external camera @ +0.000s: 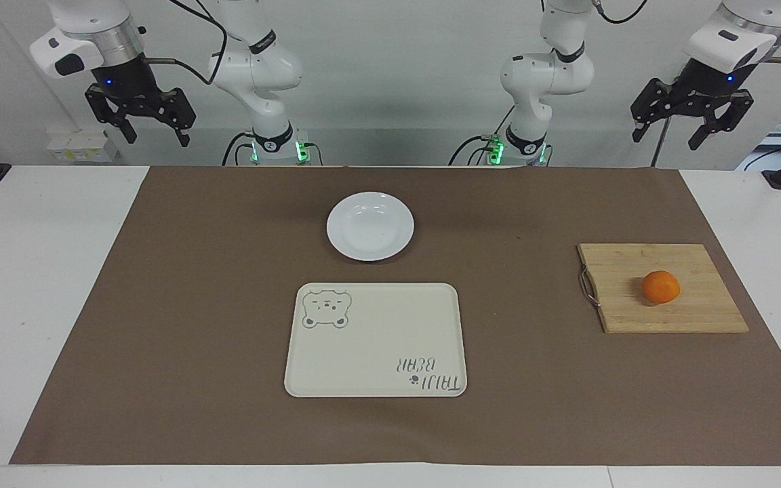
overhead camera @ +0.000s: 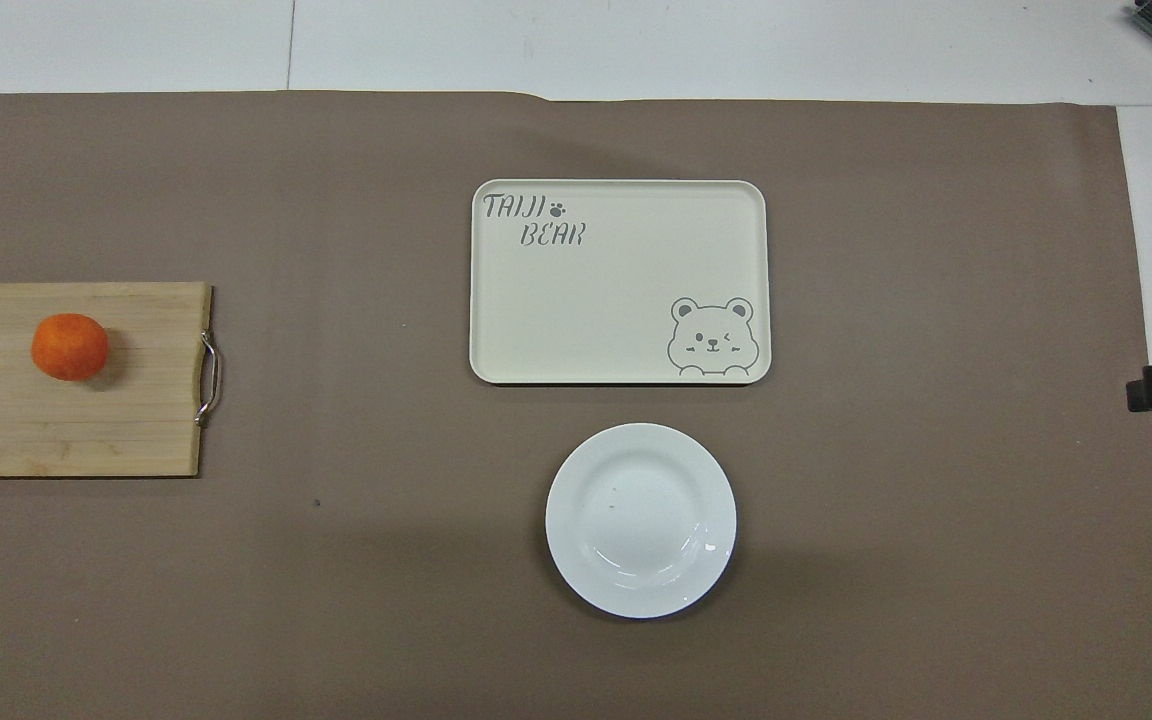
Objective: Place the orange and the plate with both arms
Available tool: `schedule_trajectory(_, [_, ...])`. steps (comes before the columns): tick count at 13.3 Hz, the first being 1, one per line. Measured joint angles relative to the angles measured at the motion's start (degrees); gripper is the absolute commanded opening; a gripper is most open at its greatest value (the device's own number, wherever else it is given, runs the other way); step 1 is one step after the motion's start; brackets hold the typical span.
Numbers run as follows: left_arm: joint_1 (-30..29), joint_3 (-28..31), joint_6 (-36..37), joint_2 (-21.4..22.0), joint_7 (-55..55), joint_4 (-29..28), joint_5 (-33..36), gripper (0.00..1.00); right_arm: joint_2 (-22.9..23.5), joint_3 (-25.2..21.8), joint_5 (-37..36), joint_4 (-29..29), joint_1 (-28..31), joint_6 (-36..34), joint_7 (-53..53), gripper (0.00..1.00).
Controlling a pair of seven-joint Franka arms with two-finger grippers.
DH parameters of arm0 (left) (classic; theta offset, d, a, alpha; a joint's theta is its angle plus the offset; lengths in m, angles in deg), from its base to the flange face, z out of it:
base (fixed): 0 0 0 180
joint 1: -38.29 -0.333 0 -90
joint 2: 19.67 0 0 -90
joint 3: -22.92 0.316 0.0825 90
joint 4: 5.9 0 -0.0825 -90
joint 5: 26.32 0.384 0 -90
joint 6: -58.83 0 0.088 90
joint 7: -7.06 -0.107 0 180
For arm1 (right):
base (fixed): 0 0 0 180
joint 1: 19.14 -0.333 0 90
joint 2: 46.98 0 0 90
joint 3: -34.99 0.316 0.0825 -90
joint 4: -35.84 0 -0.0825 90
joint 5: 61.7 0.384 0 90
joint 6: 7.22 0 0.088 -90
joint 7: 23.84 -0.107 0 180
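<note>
Brown paper [external camera: 194, 305] covered most of the white desk [external camera: 38, 285], and every item sat on it. Near the middle of the desk lay a cream tray [external camera: 377, 339] whose printed lettering read "TAIJI BEAR" beside a small paw mark, with a winking bear drawn in the corner diagonally across from the words. The plate [external camera: 370, 226], glossy white and round, rested just apart from the tray's long edge on the side nearer to the robots, with nothing on it. Toward the left arm's end of the desk lay a wooden cutting board [external camera: 695, 312] with a metal handle [external camera: 588, 287] on the short edge facing the tray. The orange [external camera: 660, 286] sat on that board, about midway across it and well apart from the plate. The left gripper [external camera: 674, 133] hung high in the air at the desk's edge closest to the robots, at its own arm's end, its two fingers spread wide and holding nothing. The right gripper [external camera: 154, 134] hung likewise high at the same edge at the other end, fingers parted and empty. Both arms waited clear of every item.
</note>
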Motion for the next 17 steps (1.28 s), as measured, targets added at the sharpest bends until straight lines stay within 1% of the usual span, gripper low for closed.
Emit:
schedule_trajectory(7, [-0.02,0.08,-0.06,0.0,0.0,0.0,0.0,1.0,0.0,0.0,0.0,0.0,0.0,0.0,0.0,1.0])
schedule_trajectory(9, [-0.14,0.38,-1.03,0.0,-0.28,-0.07,0.01,1.0,0.0,0.0,0.0,0.0,0.0,0.0,0.0,1.0])
schedule_trajectory(13, [-3.95,1.0,-5.38,-0.05,-5.71,-2.26,0.08,1.0,0.0,0.0,0.0,0.0,0.0,0.0,0.0,1.0])
schedule_trajectory(17, [-10.37,1.32,-14.82,-0.56,-12.5,-8.74,0.08,1.0,0.0,0.0,0.0,0.0,0.0,0.0,0.0,1.0])
